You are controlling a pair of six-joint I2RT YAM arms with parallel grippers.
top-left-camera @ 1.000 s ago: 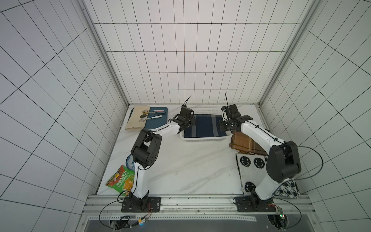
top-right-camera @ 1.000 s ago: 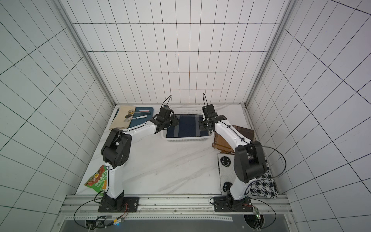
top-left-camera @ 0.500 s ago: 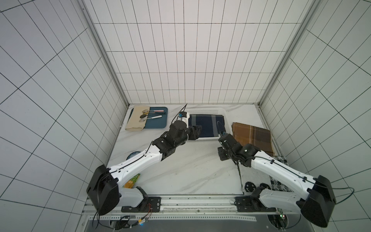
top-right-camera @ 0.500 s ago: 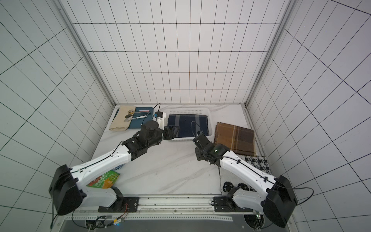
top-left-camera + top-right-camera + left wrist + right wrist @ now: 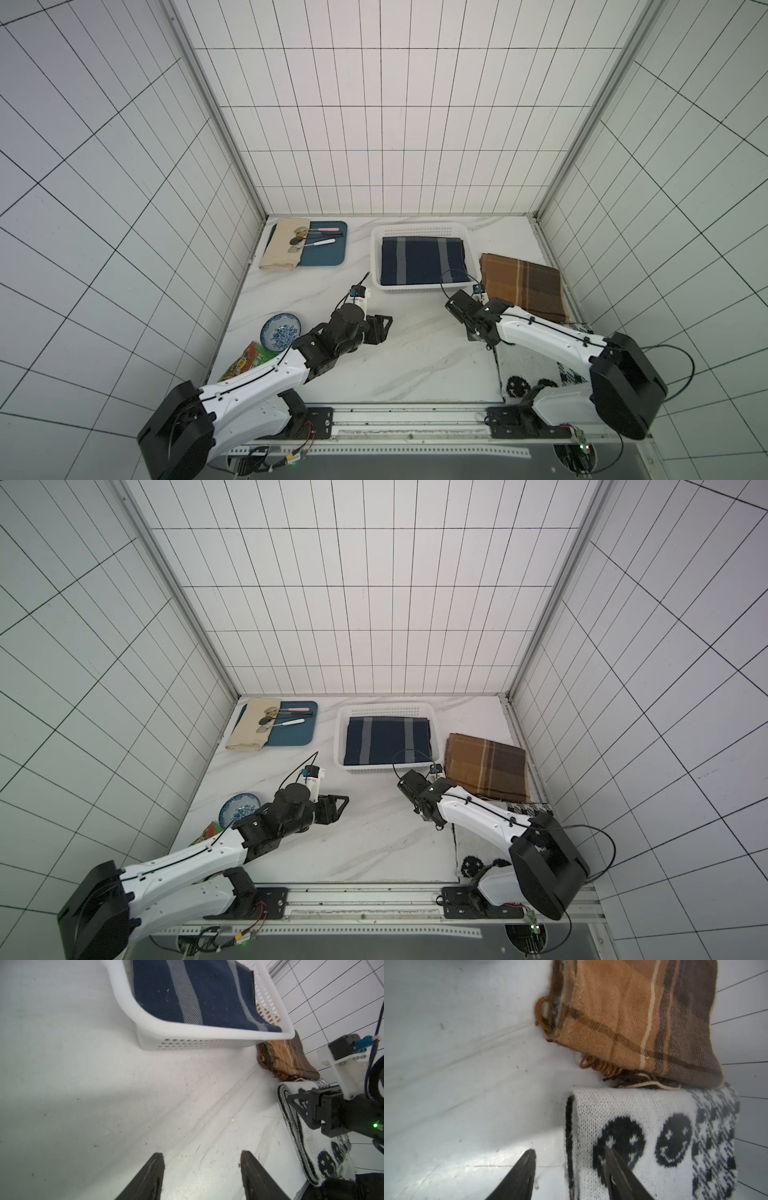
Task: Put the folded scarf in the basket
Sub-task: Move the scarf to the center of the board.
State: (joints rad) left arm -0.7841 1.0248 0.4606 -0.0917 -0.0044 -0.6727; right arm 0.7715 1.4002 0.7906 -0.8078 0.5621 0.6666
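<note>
This looked like a robot test cell, not a home: white tiled walls (image 5: 374, 124) closed around a marble tabletop (image 5: 415, 365), and along the frame's bottom edge a metal rail (image 5: 409, 424) carried the left arm (image 5: 249, 382) and the right arm (image 5: 548, 336).

Teal tray (image 5: 328, 253) at back; blue bowl (image 5: 281, 331) beside snack bag (image 5: 249, 360)

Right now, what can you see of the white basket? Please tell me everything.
The white basket looks like plastic: rectangular, with slotted walls and a flared rim. It stands upright at the back of the marble table, between the teal tray and the brown plaid scarf. A folded navy scarf with grey stripes lies flat inside, filling most of it.
</note>
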